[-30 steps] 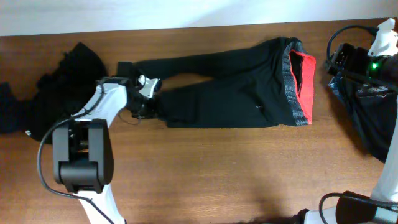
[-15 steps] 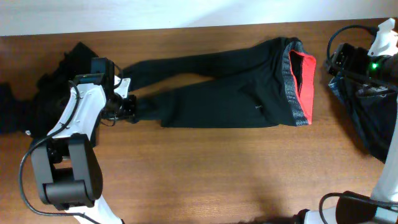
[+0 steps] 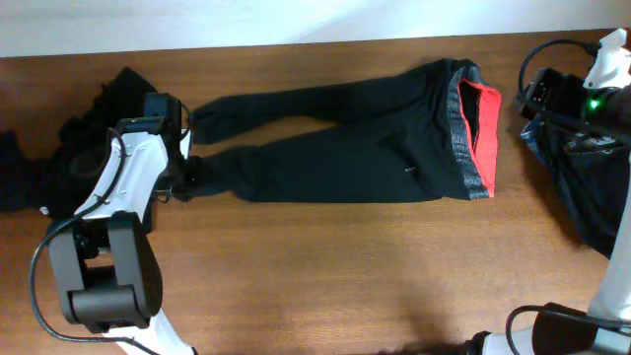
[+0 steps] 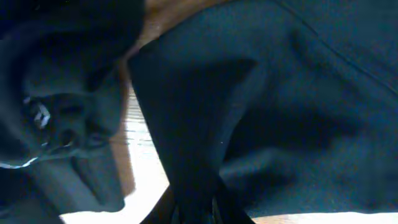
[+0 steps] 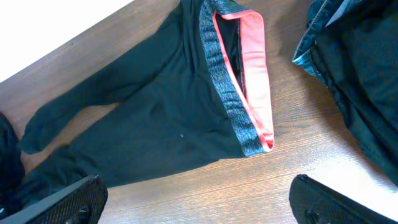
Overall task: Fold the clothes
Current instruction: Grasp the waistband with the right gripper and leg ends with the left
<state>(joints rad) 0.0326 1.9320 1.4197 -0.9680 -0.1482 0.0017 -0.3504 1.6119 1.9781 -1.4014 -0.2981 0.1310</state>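
1. Black trousers (image 3: 355, 148) lie flat across the upper middle of the overhead frame on the table (image 3: 345, 286); grey knit waistband (image 3: 458, 138) and red lining (image 3: 483, 123) at the right end, both legs running left.
2. Left gripper (image 3: 187, 176) sits at the end of the lower leg, left of centre; pressed together on a fold of that black cloth, which the left wrist view shows running down between the jaws at bottom centre.
3. Right gripper (image 5: 199, 202) is spread wide and holds nothing; its fingers (image 5: 68, 202) frame the bottom corners of its own view, above the waistband end.
4. Handling, my guess: light, limp, stretchy knit; will sag and drag rather than keep its shape, and a pull may bunch it up; not fragile; the wood looks smooth, so cloth should slide.
5. Best holds, I'd say: leg hems and the thicker waistband corners; the band gives more to bite on than a single thin layer.
6. More clothes wait: dark heap (image 3: 99, 113) upper left, navy garment (image 3: 582, 187) at the right edge, cut off by the frame.
7. Hard to make out: the left wrist view is dark and blurred, so how many layers are pinched is unclear; the left arm covers the hem from overhead; black on black hides the seams; the heap's separate pieces can't be told apart.
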